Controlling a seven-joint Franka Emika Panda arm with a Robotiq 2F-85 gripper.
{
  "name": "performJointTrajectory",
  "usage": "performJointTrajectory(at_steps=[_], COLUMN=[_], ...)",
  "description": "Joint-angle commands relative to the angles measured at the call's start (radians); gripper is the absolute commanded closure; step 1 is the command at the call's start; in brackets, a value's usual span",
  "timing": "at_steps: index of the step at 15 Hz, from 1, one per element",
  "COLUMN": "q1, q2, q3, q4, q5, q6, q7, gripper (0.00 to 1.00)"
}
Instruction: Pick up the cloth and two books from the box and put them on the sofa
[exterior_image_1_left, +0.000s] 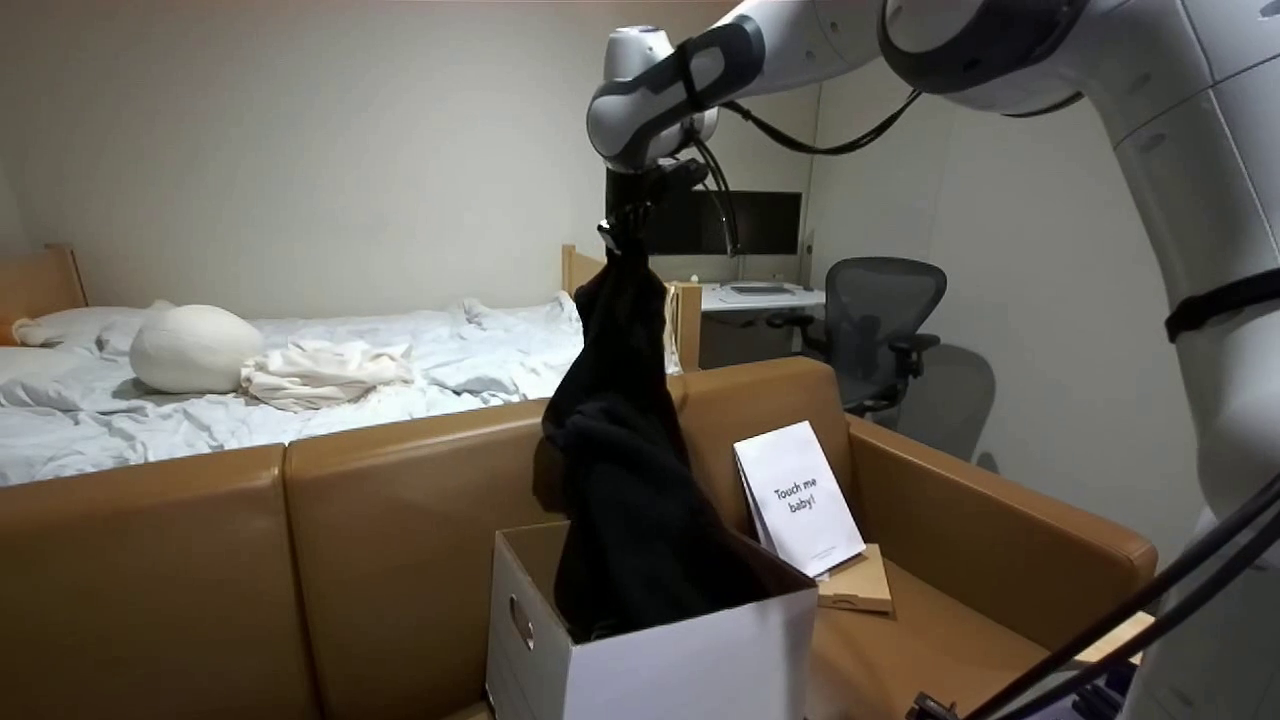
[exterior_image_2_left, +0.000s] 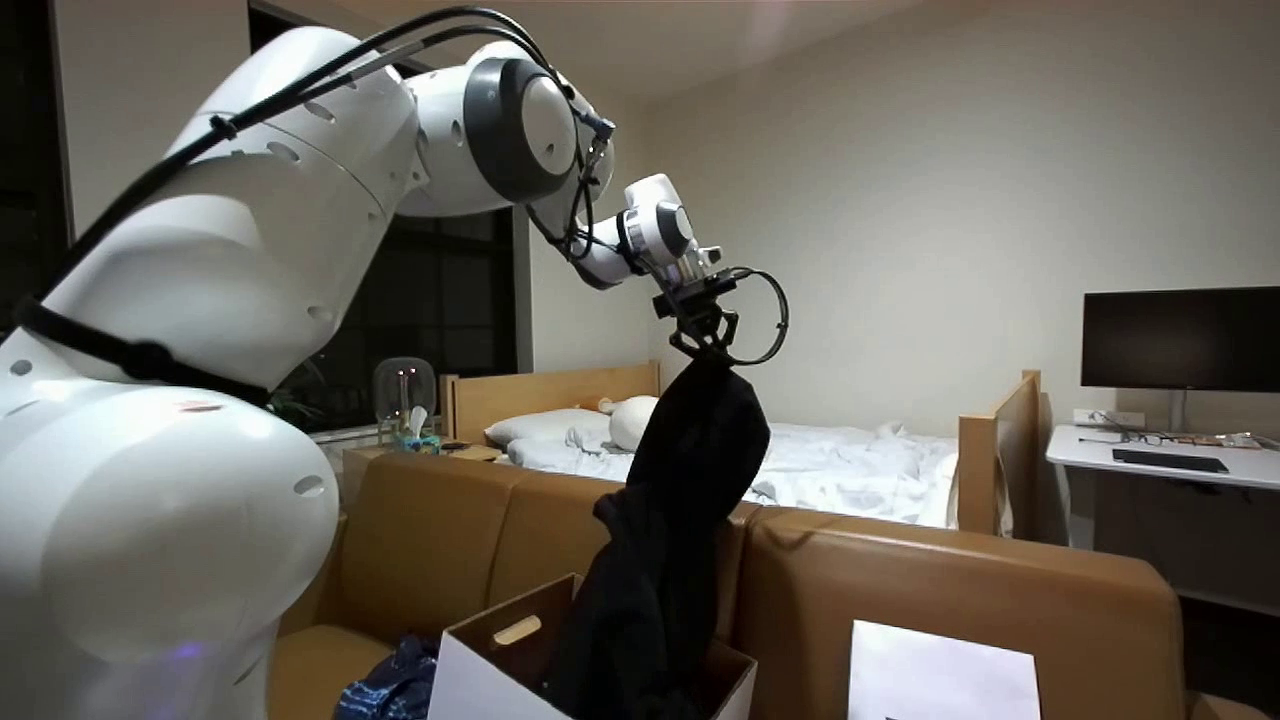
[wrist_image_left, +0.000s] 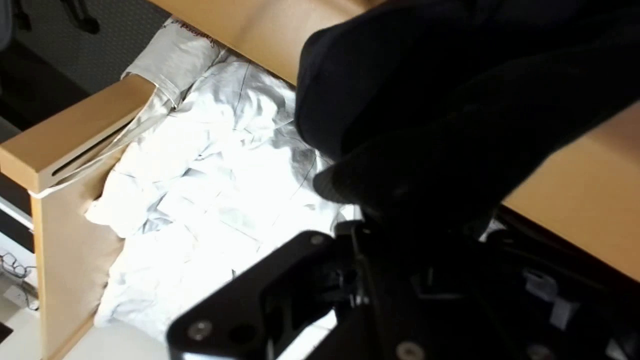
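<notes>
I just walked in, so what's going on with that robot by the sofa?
A robot arm has its gripper shut on the top of a black cloth, holding it up in a long hanging bunch. The cloth's lower end is inside a white box, so it isn't fully out yet. On the sofa, a white booklet reading "Touch me baby!" is propped up at a slant, with a flat brown carton at its lower edge.

Both exterior views are cropping the box (exterior_image_1_left: 690, 660) below, and the black cloth (exterior_image_1_left: 640, 500) is hiding much of its inside while burying the tips of the gripper (exterior_image_2_left: 708, 350). I'm failing to read the tiny bottom line on the white booklet (exterior_image_1_left: 800, 500).
</notes>
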Motion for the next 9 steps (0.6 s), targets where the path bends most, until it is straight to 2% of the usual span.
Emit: performJointTrajectory(at_steps=[1,3,4,7,9], q1=[0.004,-0.007,-0.006,-0.002,0.006], q2=[-0.005,-0.007,-0.007,0.087,0.120], q3=[-0.021,-0.021,-0.021,-0.041,-0.065], q4=[0.004,0.004,0.003,0.225,0.329], q5=[0.037,0.050,0.050,0.027,0.004], q6=[0.002,0.003,0.004,0.025,0.034], q7=[-0.009,-0.010,-0.010,-0.045,-0.046], gripper=[0.85,0.85,0.96,0.96,0.96])
